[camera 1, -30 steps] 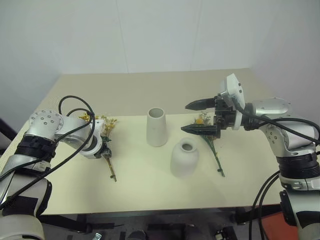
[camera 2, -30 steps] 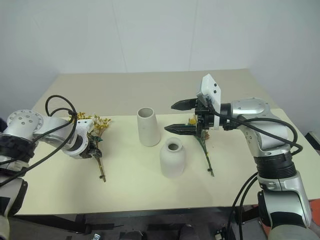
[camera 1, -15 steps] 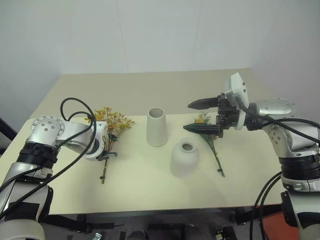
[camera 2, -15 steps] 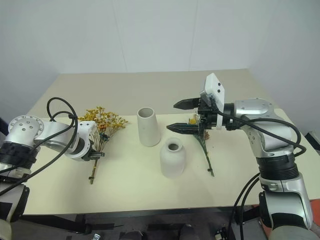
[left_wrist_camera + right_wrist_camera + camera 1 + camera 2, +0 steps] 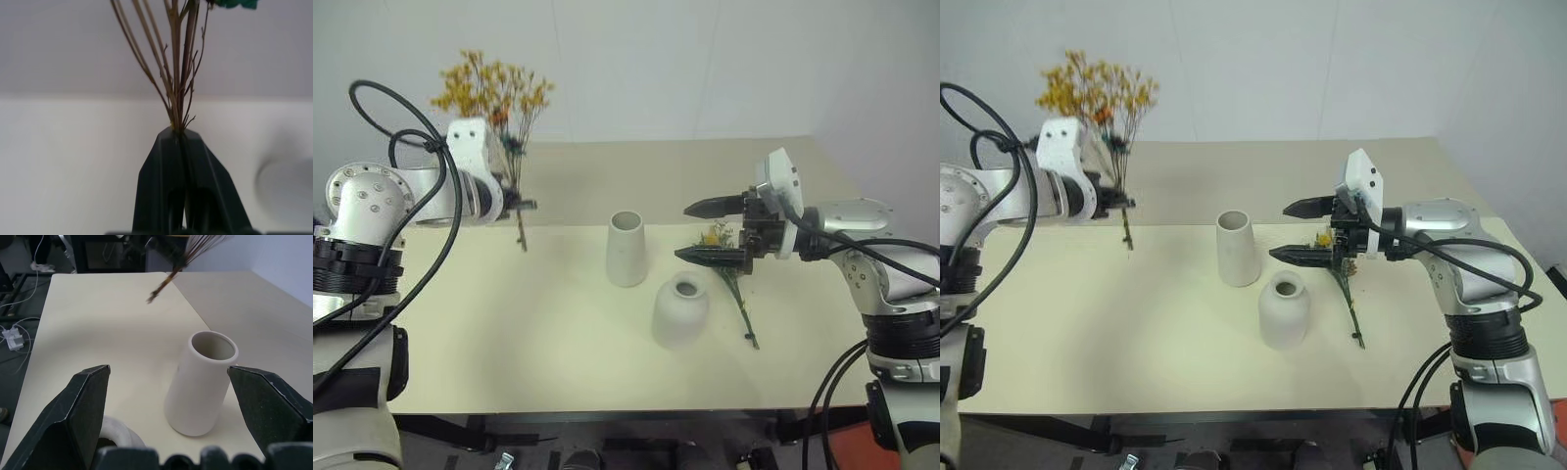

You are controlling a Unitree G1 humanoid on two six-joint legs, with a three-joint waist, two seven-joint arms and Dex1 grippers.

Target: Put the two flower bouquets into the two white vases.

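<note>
Left claw is pinched tight on the thin brown stems of the spray, holding it upright above the table, with the blossoms fanning out above the grip and the stem ends hanging free below it. Gripped low like this, the bare stems can likely be lowered into a vase mouth. The spray is a loose cloud of tiny yellow-orange blossoms on wiry branching stalks.

Toward the robot's right of this claw, well apart, stands the tall vase, a slim matte white cone with a wide open rim; just past it sits the short vase, rounded with a narrow mouth.

Right claw hangs spread wide and empty, pointing toward the tall vase. Under it lies the sprig, green with a small yellow bloom, flat on the table beside the short vase.
</note>
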